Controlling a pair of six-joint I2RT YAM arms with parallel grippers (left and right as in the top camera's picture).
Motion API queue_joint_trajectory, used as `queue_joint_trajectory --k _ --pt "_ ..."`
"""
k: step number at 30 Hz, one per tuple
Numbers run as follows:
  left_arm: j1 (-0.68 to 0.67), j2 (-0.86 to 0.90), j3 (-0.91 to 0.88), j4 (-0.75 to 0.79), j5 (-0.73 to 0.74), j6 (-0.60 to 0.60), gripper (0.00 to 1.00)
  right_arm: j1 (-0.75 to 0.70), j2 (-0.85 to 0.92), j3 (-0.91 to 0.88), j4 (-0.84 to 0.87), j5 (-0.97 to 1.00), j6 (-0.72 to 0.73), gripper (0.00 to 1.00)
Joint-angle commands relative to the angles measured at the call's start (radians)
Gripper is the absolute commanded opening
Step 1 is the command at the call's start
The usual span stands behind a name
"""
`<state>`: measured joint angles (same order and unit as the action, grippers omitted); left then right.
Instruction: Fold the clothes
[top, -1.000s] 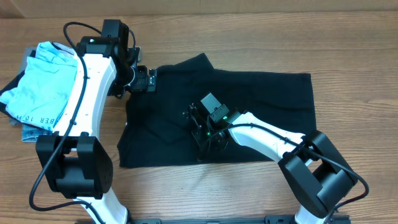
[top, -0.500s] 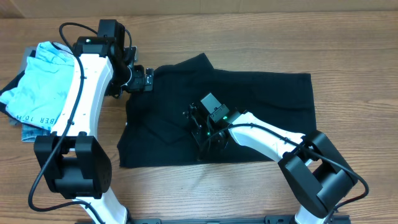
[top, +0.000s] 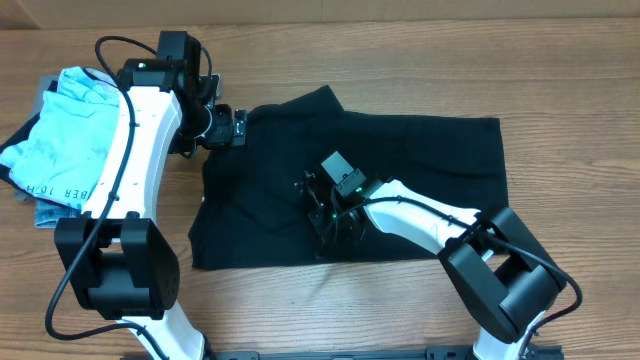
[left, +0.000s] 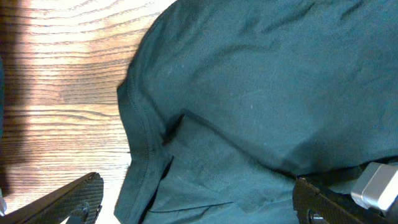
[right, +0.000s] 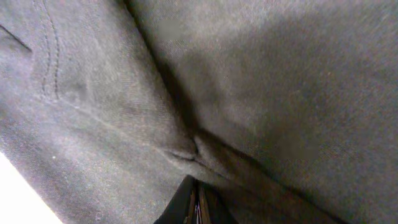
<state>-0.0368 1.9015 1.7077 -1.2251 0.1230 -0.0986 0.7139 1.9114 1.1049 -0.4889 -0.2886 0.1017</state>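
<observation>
Writing first: the only lettering sits on the light blue folded garment (top: 68, 135) at the far left of the desk (top: 570, 80). Dark capitals run along its lower edge, "DER" is readable, and the rest is too small to make out. The black T-shirt (top: 430, 170) shows no print or label in any view.

The shirt lies spread flat across the middle of the desk, its long axis running left to right in the overhead view. The right end finishes in a straight vertical edge. The left end is uneven, with a flap poking up toward the top. I can't pick out the neck opening.

The left pincer (top: 226, 128) hovers at the shirt's upper-left corner. On the left wrist view its fingers (left: 74, 200) stand wide apart and hold nothing, with a stitched hem of the T-shirt (left: 267, 81) curving below them beside bare desk (left: 62, 68).

The right pincer (top: 335, 230) is down on the shirt's lower middle. On the right wrist view the pincer (right: 196, 205) is closed tight, and a small ridge of the T-shirt (right: 249, 74) is puckered into its tips.
</observation>
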Motion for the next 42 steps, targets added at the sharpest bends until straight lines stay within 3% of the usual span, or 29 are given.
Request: queue_joint_trajectory --k 1,18,26,35,42 --pt "0.005 0.008 -0.004 0.006 -0.007 -0.014 1.0 -0.002 0.009 0.007 0.025 0.0 0.004 0.04" --pt "0.005 0.008 -0.004 0.002 -0.021 -0.014 1.0 -0.003 0.012 0.052 0.174 0.274 0.056 0.04" --pt "0.005 0.008 -0.004 0.001 -0.022 -0.014 1.0 -0.003 -0.122 0.14 0.01 0.326 0.098 0.04" --pt "0.005 0.008 -0.004 0.0 -0.022 -0.014 1.0 -0.016 -0.195 0.137 -0.353 0.388 0.22 0.04" --pt "0.003 0.008 -0.004 -0.009 -0.019 -0.021 1.0 -0.188 -0.169 0.052 -0.31 0.44 0.296 0.04"
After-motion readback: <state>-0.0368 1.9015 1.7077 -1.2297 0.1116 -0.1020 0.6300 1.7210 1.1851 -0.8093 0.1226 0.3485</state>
